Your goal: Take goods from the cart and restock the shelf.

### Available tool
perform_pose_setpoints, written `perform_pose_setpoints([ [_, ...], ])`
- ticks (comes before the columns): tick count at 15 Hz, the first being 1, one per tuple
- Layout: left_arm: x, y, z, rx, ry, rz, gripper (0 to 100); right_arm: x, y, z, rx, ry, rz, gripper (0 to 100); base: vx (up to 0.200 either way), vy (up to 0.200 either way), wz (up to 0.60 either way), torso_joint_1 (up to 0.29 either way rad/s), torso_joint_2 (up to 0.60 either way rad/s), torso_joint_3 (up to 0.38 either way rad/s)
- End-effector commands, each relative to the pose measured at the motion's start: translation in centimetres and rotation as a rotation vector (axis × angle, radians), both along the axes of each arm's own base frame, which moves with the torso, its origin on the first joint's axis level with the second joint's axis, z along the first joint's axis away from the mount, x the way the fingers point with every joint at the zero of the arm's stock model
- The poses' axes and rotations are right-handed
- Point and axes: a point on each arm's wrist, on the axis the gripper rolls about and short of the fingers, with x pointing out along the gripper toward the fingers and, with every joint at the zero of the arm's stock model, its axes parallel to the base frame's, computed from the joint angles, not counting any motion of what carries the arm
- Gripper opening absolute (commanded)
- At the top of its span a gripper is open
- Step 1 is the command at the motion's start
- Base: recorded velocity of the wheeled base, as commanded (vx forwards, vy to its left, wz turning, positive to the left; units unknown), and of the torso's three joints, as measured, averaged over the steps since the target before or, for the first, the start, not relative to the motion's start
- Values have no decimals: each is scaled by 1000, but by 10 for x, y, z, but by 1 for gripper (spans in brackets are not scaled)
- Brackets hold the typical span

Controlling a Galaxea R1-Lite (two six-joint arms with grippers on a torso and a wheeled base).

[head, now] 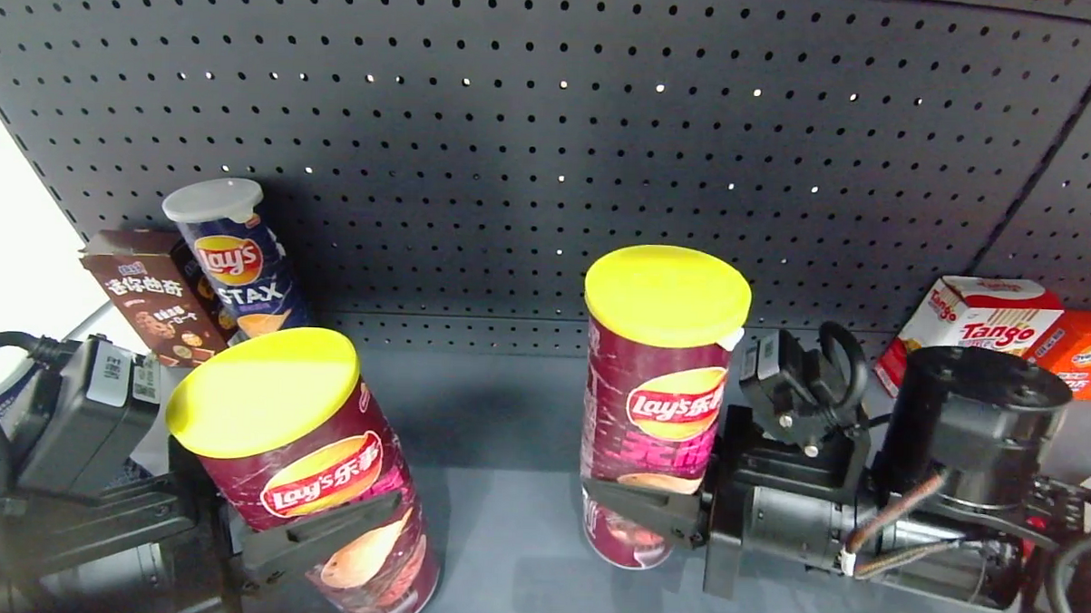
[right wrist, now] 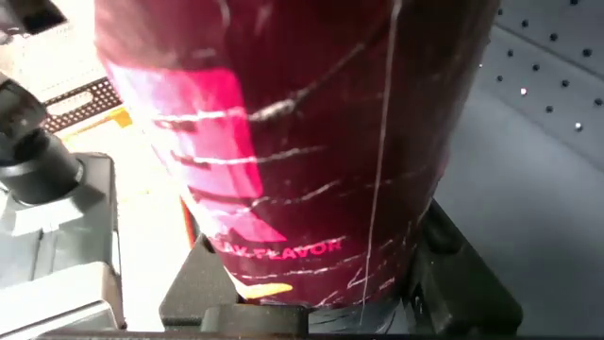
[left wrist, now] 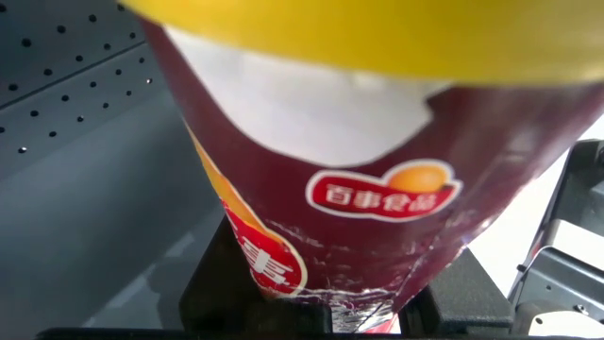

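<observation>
Both our grippers are clamped on yellow-lidded crisp cans: the left gripper [head: 316, 516] holds a tilted can [head: 304, 461] at the shelf [head: 503, 486] front, and the right gripper [head: 636, 517] holds an upright can [head: 660, 392] mid-shelf; we judge the tilted can may topple if let go while leaning; a blue can [head: 239, 259] and brown box [head: 146, 297] stand just behind it, so pushing deeper risks knocking them; wafer boxes [head: 980, 326] sit at far right.

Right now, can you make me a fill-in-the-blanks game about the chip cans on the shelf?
The left gripper holds a tilted maroon can with a ____ lid. The right gripper holds a second maroon can that stands ____. The blue can at the back has a ____ lid.
Missing words: yellow, upright, white.
</observation>
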Motion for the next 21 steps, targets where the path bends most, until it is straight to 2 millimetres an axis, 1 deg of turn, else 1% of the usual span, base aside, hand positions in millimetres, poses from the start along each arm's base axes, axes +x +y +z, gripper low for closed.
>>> perform_pose_setpoints([
  [1, 0, 0, -1, 1, 2, 1, 0, -18, -3, -2, 7, -1, 14, 0, 0, 0, 0, 0, 0, 0],
  [4, 0, 0, -1, 2, 5, 1, 0, -21, -8, -24, -10, 21, -2, 0, 0, 0, 0, 0, 0, 0],
  [5, 0, 0, -1, 2, 5, 1, 0, -19, -7, -30, -12, 20, -7, 0, 0, 0, 0, 0, 0, 0],
  [8, 0, 0, -1, 2, 5, 1, 0, -13, -3, -39, -17, 25, -14, 0, 0, 0, 0, 0, 0, 0],
  [17, -1, 0, -3, 4, 11, 1, 0, -1, 9, -48, -27, 33, -14, 0, 0, 0, 0, 0, 0, 0],
  [21, -1, 0, -3, 4, 11, 1, 0, -2, 8, -51, -38, 37, -14, 0, 0, 0, 0, 0, 0, 0],
])
